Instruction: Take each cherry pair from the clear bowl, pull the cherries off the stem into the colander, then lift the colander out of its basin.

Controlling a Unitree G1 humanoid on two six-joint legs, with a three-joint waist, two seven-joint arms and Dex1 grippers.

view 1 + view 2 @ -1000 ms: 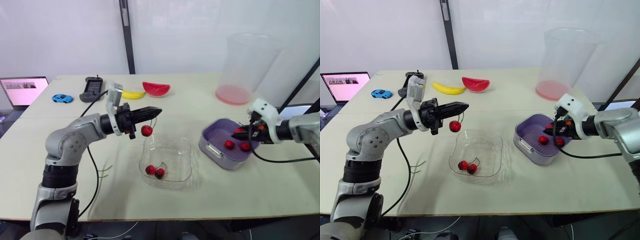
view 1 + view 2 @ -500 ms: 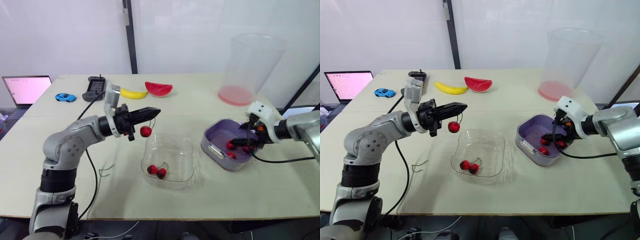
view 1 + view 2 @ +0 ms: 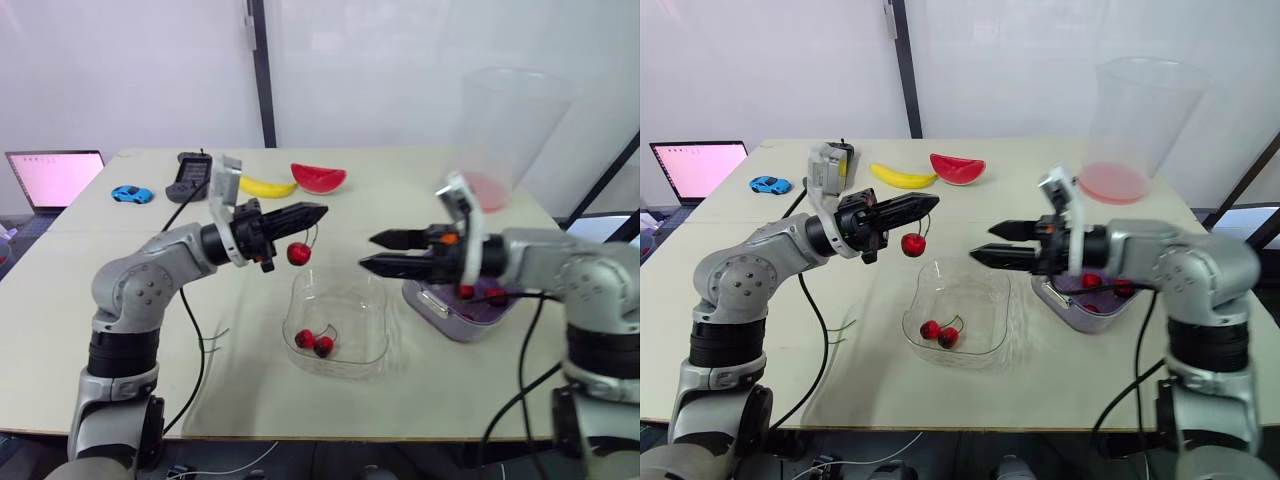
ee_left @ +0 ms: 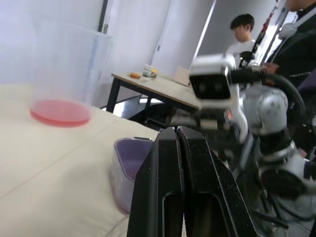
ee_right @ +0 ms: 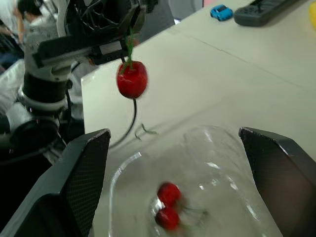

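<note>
My left gripper [image 3: 320,211] is shut on a green stem, and one red cherry [image 3: 298,254] hangs from it above the far rim of the clear bowl [image 3: 345,352]. A cherry pair [image 3: 313,342] lies in that bowl. My right gripper [image 3: 367,251] stands open with nothing between its fingers, pointing left at the hanging cherry from a short gap away, over the bowl's right side. In the right wrist view the cherry [image 5: 132,79] hangs ahead of the spread fingers [image 5: 84,182]. Behind the right gripper, the purple colander in its basin [image 3: 435,303] holds red cherries [image 3: 466,292].
At the table's back lie a banana [image 3: 266,187], a watermelon slice [image 3: 318,178], a black remote [image 3: 188,176] and a blue toy car [image 3: 126,193]. A laptop [image 3: 55,178] stands far left. A tall clear bucket [image 3: 512,120] stands back right. A black cable [image 3: 195,330] trails under the left arm.
My right gripper has opened, left the colander and swung left to the hanging cherry. The left gripper still holds the stem in about the same place.
</note>
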